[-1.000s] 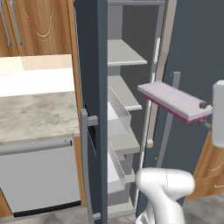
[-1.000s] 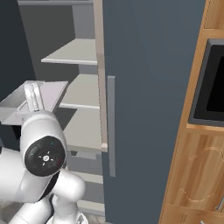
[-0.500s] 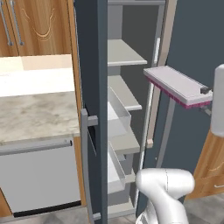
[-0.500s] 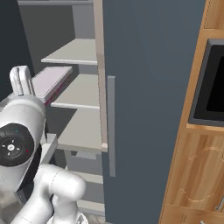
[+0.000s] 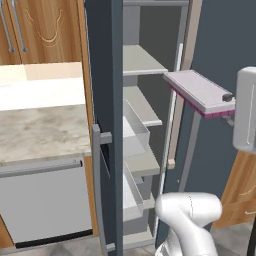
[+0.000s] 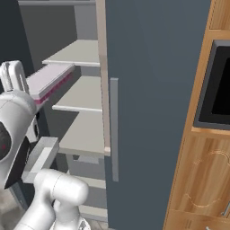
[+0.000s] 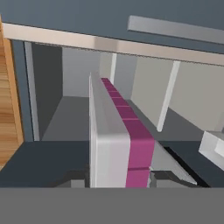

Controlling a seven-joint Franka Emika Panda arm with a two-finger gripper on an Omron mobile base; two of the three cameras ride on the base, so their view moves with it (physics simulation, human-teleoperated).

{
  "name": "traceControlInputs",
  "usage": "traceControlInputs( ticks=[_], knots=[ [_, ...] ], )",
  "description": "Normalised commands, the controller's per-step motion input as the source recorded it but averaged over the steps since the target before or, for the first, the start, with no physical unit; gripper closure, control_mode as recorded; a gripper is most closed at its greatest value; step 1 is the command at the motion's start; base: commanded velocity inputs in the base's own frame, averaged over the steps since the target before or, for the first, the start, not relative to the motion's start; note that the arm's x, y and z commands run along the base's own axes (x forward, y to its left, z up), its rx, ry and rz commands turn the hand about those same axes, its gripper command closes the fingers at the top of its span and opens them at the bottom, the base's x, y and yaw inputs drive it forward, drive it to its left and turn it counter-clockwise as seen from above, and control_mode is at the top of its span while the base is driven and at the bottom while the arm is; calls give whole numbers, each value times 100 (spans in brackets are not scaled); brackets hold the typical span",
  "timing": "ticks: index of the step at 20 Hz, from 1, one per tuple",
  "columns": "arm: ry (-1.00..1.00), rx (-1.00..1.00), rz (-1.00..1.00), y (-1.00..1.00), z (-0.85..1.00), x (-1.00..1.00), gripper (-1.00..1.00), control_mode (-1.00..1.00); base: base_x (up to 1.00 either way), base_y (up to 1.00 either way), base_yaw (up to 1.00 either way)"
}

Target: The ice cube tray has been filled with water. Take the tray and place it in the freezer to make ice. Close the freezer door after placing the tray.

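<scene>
Still moving in mid-air at the freezer [image 5: 150, 125] opening: ice cube tray [image 5: 197, 91], pale lilac top, magenta underside edge, carried level by its near end. Gripper [image 5: 227, 102]: clamped on that end, a dark fingertip resting on the tray's top corner.

Key relation: tray projects straight ahead of the gripper, long axis pointing into the compartment; its far end is beside the upper white shelf, just outside the opening. Judged requirement: continue along that axis, then lower onto a shelf.

Freezer door [image 5: 106, 120]: swung open, its edge and grey bar handle [image 5: 96, 187] facing the left base camera.

View differences: left base view shows clear drawers [image 5: 134, 130] and countertop [image 5: 40, 125]. Right base view shows the closed plain door [image 6: 152, 112] and black oven [image 6: 214, 87]. Hand view shows the tray [image 7: 118, 140] rolled on edge, receding into the cavity.
</scene>
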Motion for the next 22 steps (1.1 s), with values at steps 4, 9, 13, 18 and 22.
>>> traceControlInputs(
  ticks=[4, 9, 13, 18, 22],
  knots=[
    [-7, 0, 0, 5, 7, 14, 100, -100, 0, 0, 0],
    [-5, 0, 0, 0, 7, 11, 100, -100, 0, 0, 0],
    [0, 0, 0, 0, 7, 19, 100, -100, 0, 0, 0],
    [0, 0, 0, 0, 5, 33, 100, -100, 0, 0, 0],
    [1, 0, 0, 0, 1, 36, 100, -100, 0, 0, 0]
  ],
)
